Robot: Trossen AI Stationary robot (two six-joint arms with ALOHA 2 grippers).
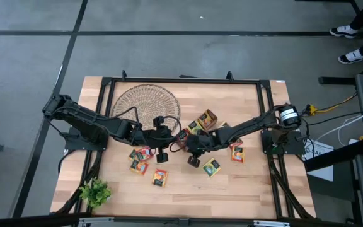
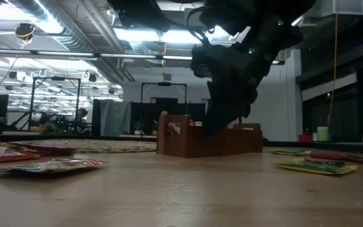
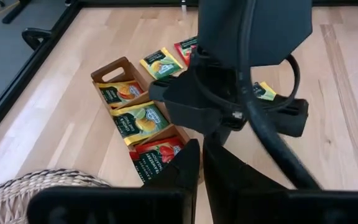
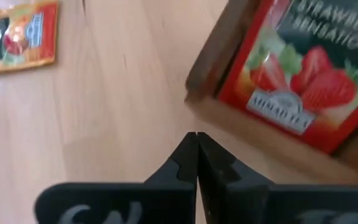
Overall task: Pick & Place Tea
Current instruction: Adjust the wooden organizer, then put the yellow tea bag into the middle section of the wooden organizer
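Both grippers clenched on nothing beside the wooden tray [image 1: 201, 122], tea bags in it and loose around it.

Landmark is the tray, mid-table. Its three slots hold one sachet each: orange sachet [image 3: 120, 93] at one end, green-yellow sachet [image 3: 136, 120] in the middle, red strawberry sachet [image 4: 293, 76] at the end nearest the grippers. Right gripper [image 4: 196, 138] is pinched shut with nothing between the fingers, tip over bare wood just outside the tray's strawberry end. Left gripper [image 3: 201, 149] is also squeezed together and holds nothing, close to that same end, with the right arm crossing in front of it. Loose sachets [image 1: 142, 159] lie on the table to the left of the tray, more loose sachets [image 1: 212, 167] to the right and front of it. Wicker dish [image 1: 145, 101] sits behind-left of the tray; small green plant [image 1: 95, 193] well away at the front-left corner of the table.
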